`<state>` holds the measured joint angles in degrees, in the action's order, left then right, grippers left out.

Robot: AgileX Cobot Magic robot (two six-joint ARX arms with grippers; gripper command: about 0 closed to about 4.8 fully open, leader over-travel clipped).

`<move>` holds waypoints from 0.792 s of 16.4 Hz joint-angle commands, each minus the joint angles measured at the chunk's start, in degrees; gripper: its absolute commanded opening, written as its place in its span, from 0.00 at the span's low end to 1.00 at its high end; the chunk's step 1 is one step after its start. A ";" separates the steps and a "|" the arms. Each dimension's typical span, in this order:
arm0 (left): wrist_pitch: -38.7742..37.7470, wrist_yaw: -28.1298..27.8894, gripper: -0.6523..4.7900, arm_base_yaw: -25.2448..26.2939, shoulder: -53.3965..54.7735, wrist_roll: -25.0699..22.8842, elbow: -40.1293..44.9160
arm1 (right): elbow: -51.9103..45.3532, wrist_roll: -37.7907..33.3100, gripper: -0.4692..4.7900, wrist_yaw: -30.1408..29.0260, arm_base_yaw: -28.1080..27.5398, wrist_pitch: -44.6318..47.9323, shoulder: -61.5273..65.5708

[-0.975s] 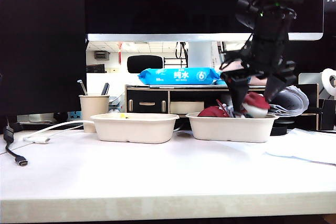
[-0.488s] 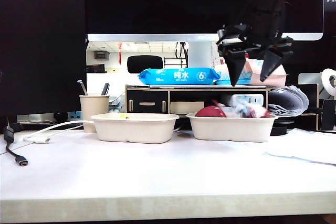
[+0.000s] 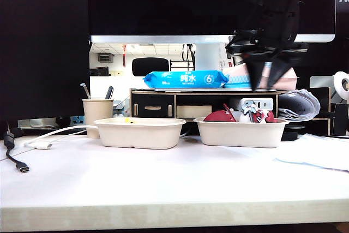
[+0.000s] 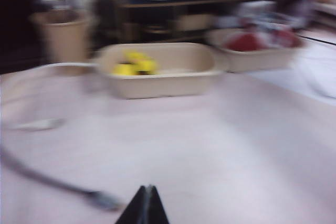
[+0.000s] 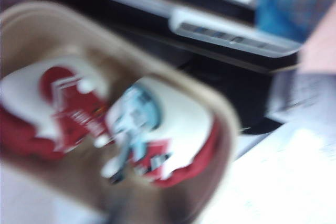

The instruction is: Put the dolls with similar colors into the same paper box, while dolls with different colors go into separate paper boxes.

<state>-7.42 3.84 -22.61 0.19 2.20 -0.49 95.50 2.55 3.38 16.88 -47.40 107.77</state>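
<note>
Dolls sorted: yellow pair [image 4: 134,64] in nine-o'clock box [image 3: 139,132], red-capped pair [image 5: 105,124] in three-o'clock box [image 3: 240,132]. Right hand [image 3: 266,69] above, empty, nearly closed; left hand [image 4: 143,208] pinched shut, empty.

Right arm [image 3: 272,4] is black, bulky, jointed, with a green light; right gripper [image 3: 267,69] has dark tapered fingers; left gripper [image 4: 146,208] shows black pointed tips.

right tool [image 3: 265,75] risen clear of right paper box [image 3: 240,132], fingers drawn together, second white doll [image 3: 260,116] left inside
</note>
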 commanded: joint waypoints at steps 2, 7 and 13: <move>0.61 0.00 0.11 7.13 0.00 -0.22 -0.04 | 0.20 -0.87 0.08 -4.63 0.66 -1.68 -2.89; 0.61 0.02 0.11 11.85 0.00 -0.22 -0.04 | 0.17 -0.85 0.08 -4.59 4.42 -1.27 -13.77; 0.61 0.07 0.11 16.20 0.00 -0.22 -0.04 | 0.15 -0.90 0.08 -4.61 9.60 1.20 -33.42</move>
<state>-7.49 3.70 -6.96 0.19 2.20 -0.49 95.42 1.89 -1.28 26.48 -47.72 76.93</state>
